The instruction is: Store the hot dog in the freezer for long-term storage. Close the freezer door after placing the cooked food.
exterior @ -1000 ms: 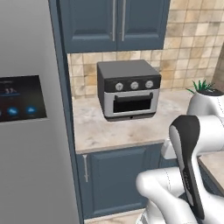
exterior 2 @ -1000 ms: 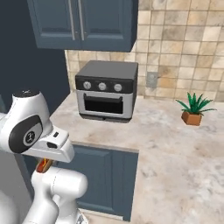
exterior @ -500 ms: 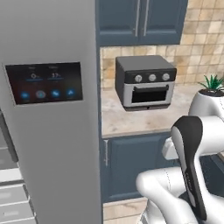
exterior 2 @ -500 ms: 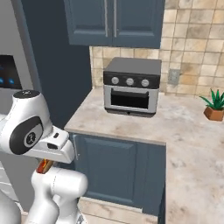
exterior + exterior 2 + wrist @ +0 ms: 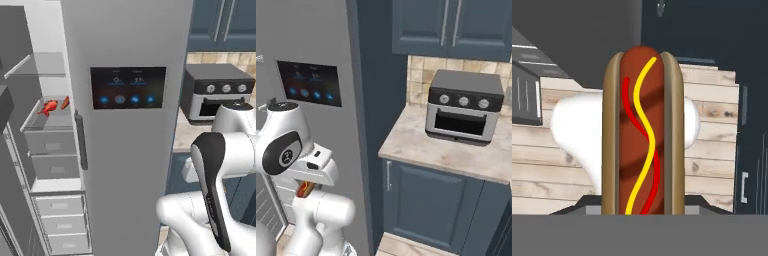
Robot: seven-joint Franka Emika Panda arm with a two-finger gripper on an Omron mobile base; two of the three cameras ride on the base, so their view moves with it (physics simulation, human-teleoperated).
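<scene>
Hot dog (image 5: 643,132), striped with red and yellow sauce, lies roughly level in the gripper (image 5: 643,207), whose fingers are clamped on it above the plank floor. Beside the arm, the freezer (image 5: 52,165) is open: a red lobster-shaped item (image 5: 48,107) and a small orange piece (image 5: 65,102) lie on a clear shelf above grey drawers (image 5: 52,155). Its neighbouring fridge door carries a dark touch screen (image 5: 128,88).

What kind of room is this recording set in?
A rendered home kitchen, most likely: a tall grey side-by-side fridge with a dark touch screen, a black-and-silver countertop toaster oven on a beige stone counter, and blue-grey cabinets against tan wall tiles.
</scene>
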